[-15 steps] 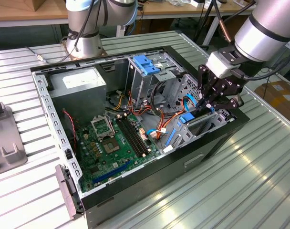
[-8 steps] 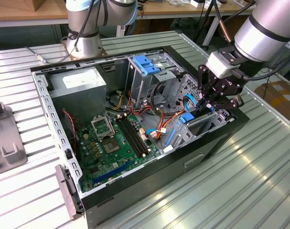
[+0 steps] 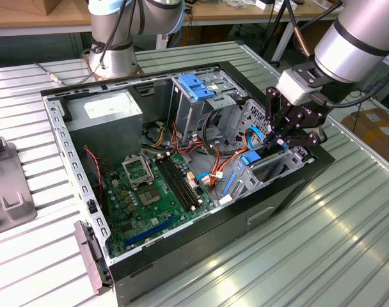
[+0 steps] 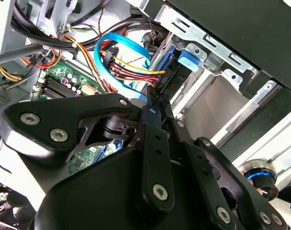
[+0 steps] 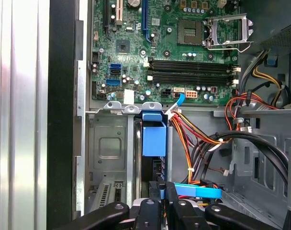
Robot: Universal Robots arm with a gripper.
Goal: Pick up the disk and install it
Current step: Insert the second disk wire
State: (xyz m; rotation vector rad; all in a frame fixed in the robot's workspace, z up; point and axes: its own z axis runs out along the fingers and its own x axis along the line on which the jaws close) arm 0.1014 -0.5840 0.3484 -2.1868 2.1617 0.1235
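Note:
The disk (image 3: pixel 250 160), a dark slim drive in a bright blue carrier, stands on edge in the drive cage at the open computer case's corner, on the exterior view's right. In both wrist views its blue tab (image 5: pixel 153 136) (image 4: pixel 188 57) sits in the metal cage slot. My gripper (image 3: pixel 276 142) hangs just above that cage. Its black fingers (image 5: pixel 161 191) are nearly shut, with their tips (image 4: pixel 151 106) at the disk's rear end beside the blue cables. I cannot tell whether they touch it. Something thin is held between them.
The case (image 3: pixel 271 204) lies open on a ribbed metal table (image 3: pixel 322 243). Inside are a green motherboard (image 3: pixel 153 192), a power supply (image 3: pixel 105 112), a broader blue bracket (image 3: pixel 198 86) on the upper bay, and bundled wires (image 5: pixel 203 134). A second arm's base (image 3: pixel 111 45) stands behind.

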